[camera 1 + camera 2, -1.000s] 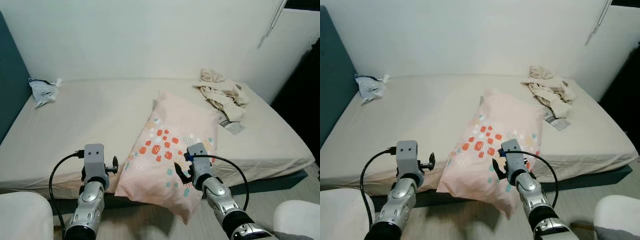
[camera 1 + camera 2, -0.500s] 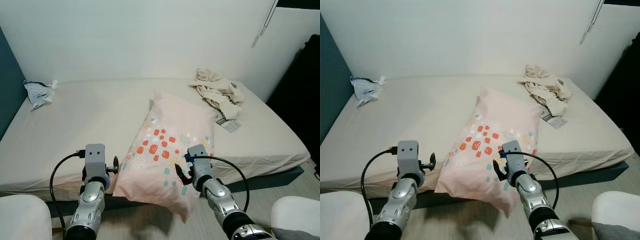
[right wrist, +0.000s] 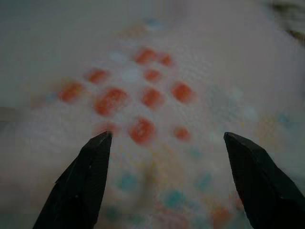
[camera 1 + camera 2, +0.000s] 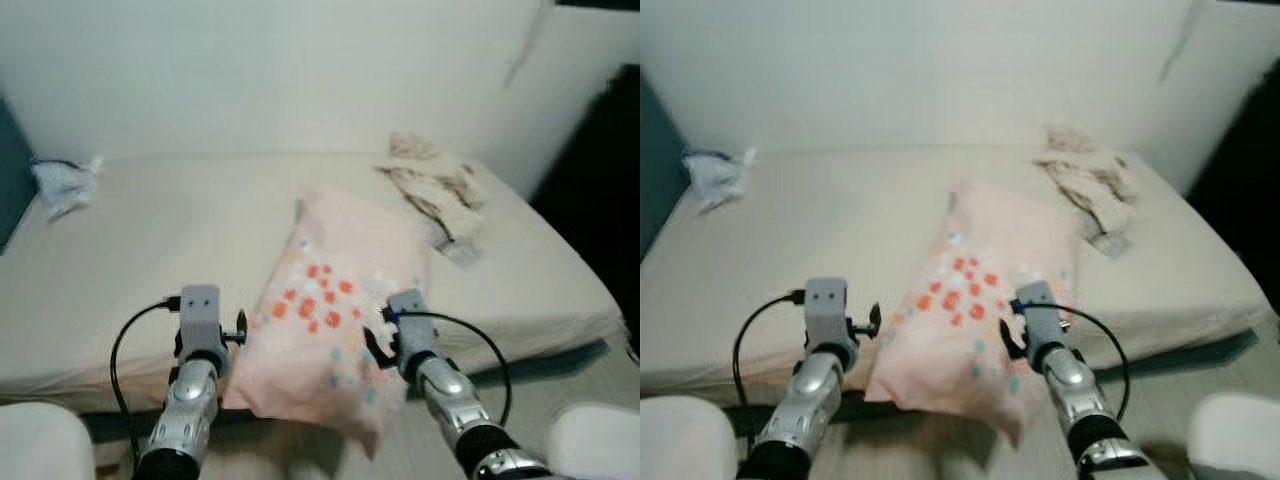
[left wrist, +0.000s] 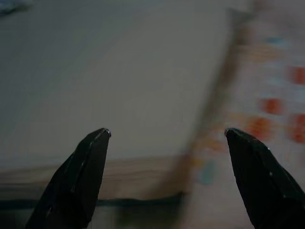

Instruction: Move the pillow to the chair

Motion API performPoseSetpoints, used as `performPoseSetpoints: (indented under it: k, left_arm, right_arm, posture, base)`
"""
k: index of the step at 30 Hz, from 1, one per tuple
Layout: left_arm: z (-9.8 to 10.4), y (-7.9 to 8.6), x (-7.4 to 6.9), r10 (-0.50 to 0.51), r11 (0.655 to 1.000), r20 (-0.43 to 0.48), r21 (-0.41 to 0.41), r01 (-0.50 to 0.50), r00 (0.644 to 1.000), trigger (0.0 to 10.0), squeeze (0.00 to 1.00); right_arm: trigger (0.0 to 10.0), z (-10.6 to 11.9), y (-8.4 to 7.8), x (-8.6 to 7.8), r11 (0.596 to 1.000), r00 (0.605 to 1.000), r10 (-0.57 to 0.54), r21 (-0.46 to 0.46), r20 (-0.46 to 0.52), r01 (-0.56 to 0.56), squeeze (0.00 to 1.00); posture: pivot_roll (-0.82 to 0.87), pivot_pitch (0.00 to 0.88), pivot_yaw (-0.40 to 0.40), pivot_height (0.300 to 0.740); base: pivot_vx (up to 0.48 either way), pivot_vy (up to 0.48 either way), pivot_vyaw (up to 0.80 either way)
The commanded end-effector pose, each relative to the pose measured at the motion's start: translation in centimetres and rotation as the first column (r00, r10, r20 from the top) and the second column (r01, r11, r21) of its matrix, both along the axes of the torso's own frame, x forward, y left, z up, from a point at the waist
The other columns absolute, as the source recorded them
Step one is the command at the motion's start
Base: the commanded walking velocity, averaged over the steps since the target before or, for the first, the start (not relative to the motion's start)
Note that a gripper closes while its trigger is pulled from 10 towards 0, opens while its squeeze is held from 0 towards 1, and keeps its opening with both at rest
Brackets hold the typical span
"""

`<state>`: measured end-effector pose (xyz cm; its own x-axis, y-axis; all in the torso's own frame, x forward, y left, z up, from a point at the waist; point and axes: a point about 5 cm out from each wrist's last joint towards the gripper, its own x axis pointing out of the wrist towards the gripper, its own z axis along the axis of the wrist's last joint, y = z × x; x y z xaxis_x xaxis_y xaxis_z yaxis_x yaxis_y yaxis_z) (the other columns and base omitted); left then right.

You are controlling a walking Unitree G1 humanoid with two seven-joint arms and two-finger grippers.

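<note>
- Hovering: right claw (image 3: 164,176) fingers apart over spotted pink pillow (image 4: 335,320)
- left claw (image 5: 167,179) apart, beside pillow edge, above bed (image 4: 150,250)

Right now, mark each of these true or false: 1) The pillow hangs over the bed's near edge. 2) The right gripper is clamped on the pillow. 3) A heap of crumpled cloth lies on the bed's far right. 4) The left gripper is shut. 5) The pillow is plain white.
1) True: the pillow overhangs the near edge of the bed.
2) False: the right gripper is open, its fingers spread before the pillow's dotted face.
3) True: the crumpled cloth lies at the far right of the bed.
4) False: the left gripper is open, at the pillow's left edge.
5) False: it is pale pink with red and teal spots.
</note>
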<state>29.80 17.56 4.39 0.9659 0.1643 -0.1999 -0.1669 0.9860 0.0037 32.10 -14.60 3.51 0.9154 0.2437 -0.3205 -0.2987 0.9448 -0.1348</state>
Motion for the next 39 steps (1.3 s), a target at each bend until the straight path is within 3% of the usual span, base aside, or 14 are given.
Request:
performPoseSetpoints:
  k: [1, 8, 20, 28, 34, 39]
  left_arm:
    - [0.12, -0.92, 0.19, -0.023, 1.0, 0.005, -0.01, 0.023, 1.0, 10.0, 0.0]
    - [0.1, -0.93, 0.17, -0.02, 1.0, 0.006, -0.012, 0.02, 1.0, 10.0, 0.0]
    - [0.01, -0.74, 0.06, 0.008, 1.0, 0.011, -0.017, -0.008, 1.0, 10.0, 0.0]
    - [0.16, -1.17, 0.14, -0.037, 0.999, 0.022, 0.004, 0.037, 0.999, 10.0, 0.0]
    - [-0.04, -1.2, 0.12, -0.035, 0.999, 0.002, 0.015, 0.035, 0.999, 10.0, 0.0]
    - [-0.31, -0.96, 0.13, -0.018, 1.0, -0.02, -0.009, 0.018, 1.0, 10.0, 0.0]
  right_arm:
    - [10.0, -0.59, -0.74, -0.5, 1.0, 1.0, -0.004, -0.018, -0.021, 0.004, 0.0]
    - [10.0, -0.48, -0.39, -0.5, 1.0, 1.0, 0.015, -0.013, -0.008, -0.015, 0.0]
    - [10.0, -0.56, -0.7, -0.5, 1.0, 1.0, -0.006, 0.012, -0.021, 0.006, 0.0]
    - [10.0, -0.57, -0.63, -0.52, 1.0, 1.0, -0.001, 0.013, -0.023, 0.002, 0.0]
    - [10.0, -0.59, -0.68, -0.53, 1.0, 1.0, -0.006, 0.013, -0.023, 0.006, 0.0]
    - [10.0, -0.65, -0.75, -0.58, 1.0, 1.0, -0.009, 0.013, -0.025, 0.01, 0.0]
  posture:
    - [-0.03, 0.051, -0.081, 0.74]
    - [-0.03, 0.045, -0.083, 0.74]
    - [-0.03, 0.047, -0.086, 0.74]
    - [-0.03, 0.048, -0.087, 0.74]
    - [-0.04, 0.05, -0.082, 0.74]
    - [-0.04, 0.05, -0.08, 0.74]
  base:
    - [0.322, 0.0, 0.0]
    - [0.313, 0.0, 0.8]
    - [0.0, 0.0, 0.0]
    - [0.0, 0.0, 0.0]
    - [0.0, -0.48, 0.0]
    - [0.0, 0.0, 0.0]
